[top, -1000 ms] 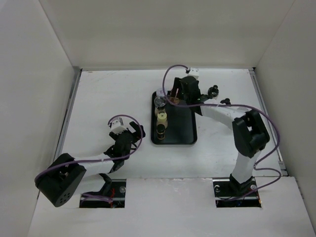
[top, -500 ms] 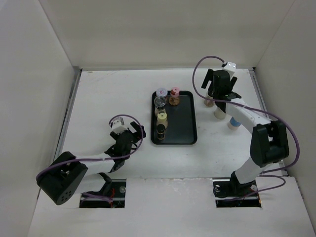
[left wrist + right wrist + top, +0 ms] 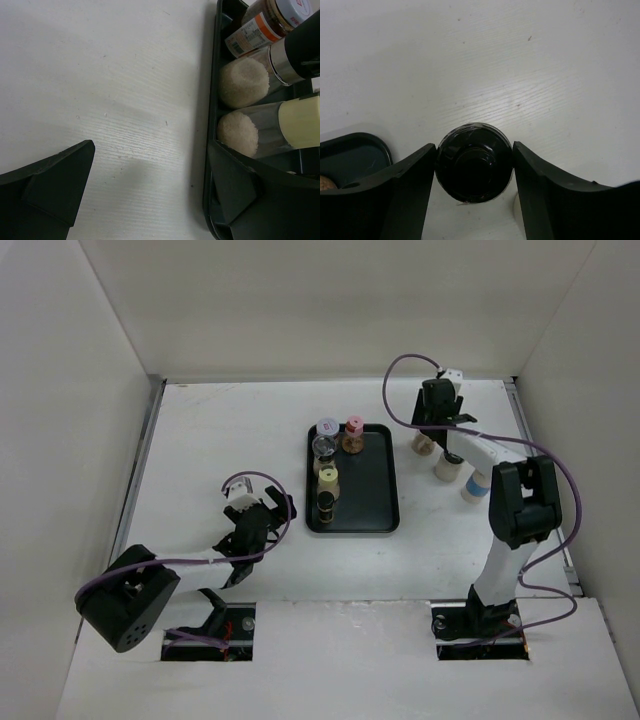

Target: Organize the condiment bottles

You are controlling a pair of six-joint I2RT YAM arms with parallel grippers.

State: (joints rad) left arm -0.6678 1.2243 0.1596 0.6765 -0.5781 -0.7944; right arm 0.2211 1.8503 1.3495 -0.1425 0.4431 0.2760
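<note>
The right tool (image 3: 474, 149) squeezes the black-capped bottle (image 3: 474, 172) near the far right corner of the bench (image 3: 220, 440). The left tool (image 3: 150, 150) is wide open and holds nothing. About five bottles (image 3: 327, 478) stand in the tray (image 3: 375, 490), so the job looks over halfway done. A pale jar (image 3: 447, 470) and the blue-banded cylinder (image 3: 474, 486) wait outside. The cap hides that bottle's body.

There were five bottles (image 3: 327, 480) in one black tray (image 3: 372, 485), at least three more bottles standing on the table (image 3: 220, 440), and two robot arms (image 3: 510, 505).

Glossy black bottle cap (image 3: 474, 167), matt white grained table (image 3: 520, 75), clear smooth jars (image 3: 244, 82)
</note>
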